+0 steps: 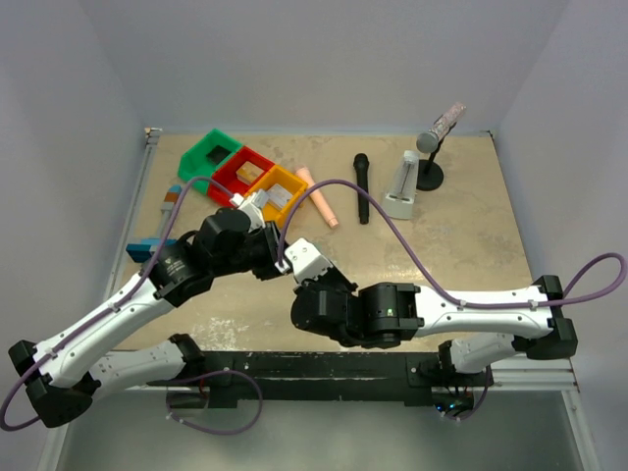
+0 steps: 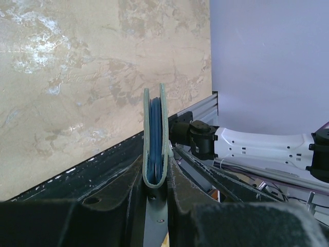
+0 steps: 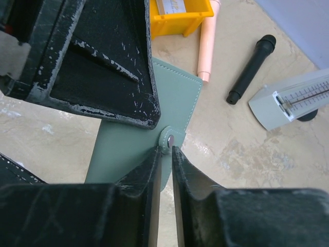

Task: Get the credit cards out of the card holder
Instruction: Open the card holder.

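The card holder [image 2: 163,118] is a pale teal wallet, folded shut and seen edge-on, with blue inner panels between its covers. My left gripper [image 2: 155,162] is shut on its folded spine and holds it above the table. In the right wrist view the holder's flat cover [image 3: 175,98] shows, with a round snap tab [image 3: 168,139] at its edge. My right gripper [image 3: 165,150] is closing on that tab. Both grippers meet at mid-table, left [image 1: 267,251] and right [image 1: 294,267]. No credit cards show; the holder's inside is hidden.
Green [image 1: 208,154], red [image 1: 241,174] and yellow [image 1: 275,196] bins stand at the back left. A pink tube [image 1: 319,201], a black microphone [image 1: 362,186], a grey-white stand [image 1: 400,186] and a microphone on a stand [image 1: 437,137] lie behind. A blue block [image 1: 147,247] sits at the left edge.
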Robot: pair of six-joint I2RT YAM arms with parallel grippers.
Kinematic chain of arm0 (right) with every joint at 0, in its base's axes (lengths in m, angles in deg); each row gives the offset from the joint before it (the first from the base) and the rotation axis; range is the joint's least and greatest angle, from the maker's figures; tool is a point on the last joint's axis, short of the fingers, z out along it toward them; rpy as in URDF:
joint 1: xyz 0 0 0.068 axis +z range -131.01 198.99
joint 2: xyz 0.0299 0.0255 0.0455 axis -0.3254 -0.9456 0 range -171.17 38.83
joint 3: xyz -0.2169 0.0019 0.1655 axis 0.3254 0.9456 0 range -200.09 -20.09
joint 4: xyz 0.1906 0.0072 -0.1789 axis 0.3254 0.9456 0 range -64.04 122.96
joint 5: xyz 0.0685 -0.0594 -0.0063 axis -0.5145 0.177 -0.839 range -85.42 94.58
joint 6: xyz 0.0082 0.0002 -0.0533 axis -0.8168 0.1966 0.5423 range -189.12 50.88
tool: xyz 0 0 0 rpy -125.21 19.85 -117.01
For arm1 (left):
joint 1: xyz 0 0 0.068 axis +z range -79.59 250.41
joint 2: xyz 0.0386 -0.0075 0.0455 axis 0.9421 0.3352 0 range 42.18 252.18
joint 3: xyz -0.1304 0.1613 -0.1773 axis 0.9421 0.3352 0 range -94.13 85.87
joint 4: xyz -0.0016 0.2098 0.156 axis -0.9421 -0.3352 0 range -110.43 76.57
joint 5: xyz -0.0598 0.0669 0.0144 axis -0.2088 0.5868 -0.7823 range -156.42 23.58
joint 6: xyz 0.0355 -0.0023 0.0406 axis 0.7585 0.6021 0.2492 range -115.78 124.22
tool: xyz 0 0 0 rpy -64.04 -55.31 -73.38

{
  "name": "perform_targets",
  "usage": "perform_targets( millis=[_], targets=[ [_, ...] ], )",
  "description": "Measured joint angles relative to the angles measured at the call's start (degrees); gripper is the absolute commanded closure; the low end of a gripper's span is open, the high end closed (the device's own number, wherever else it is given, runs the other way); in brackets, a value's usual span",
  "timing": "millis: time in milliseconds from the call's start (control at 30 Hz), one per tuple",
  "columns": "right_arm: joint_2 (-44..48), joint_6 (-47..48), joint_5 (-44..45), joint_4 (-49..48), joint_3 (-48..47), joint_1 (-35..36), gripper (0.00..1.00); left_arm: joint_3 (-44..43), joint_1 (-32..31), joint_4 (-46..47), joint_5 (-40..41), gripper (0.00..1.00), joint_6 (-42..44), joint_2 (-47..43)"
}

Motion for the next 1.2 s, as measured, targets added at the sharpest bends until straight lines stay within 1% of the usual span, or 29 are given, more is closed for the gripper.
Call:
perform_targets(
  millis=[133,267,500,900,1200],
  targets=[
    [-0.2,-0.7,-0.3,0.3,-0.6,-0.2,0.91,0.2,0.0,0.4,0.0,1.00,0.0,-0.5],
    [-0.3,-1.1,-0.5,0.5,-0.8,-0.2,1.00,0.3,0.0,0.5,0.1,1.00,0.0,-1.0],
    [0.1,-1.5,-1.2,0.3,-0.8,-0.6,1.00,0.4,0.0,0.4,0.3,1.00,0.2,-1.5],
    [4.6,-2.5,-5.1,-2.1,0.9,-1.6,1.00,0.4,0.0,0.8,-0.3,1.00,0.5,-2.6],
    [6.0,-3.8,-7.0,-3.3,1.9,-2.5,1.00,0.4,0.0,0.8,-0.3,1.00,0.7,-2.7]
  ],
)
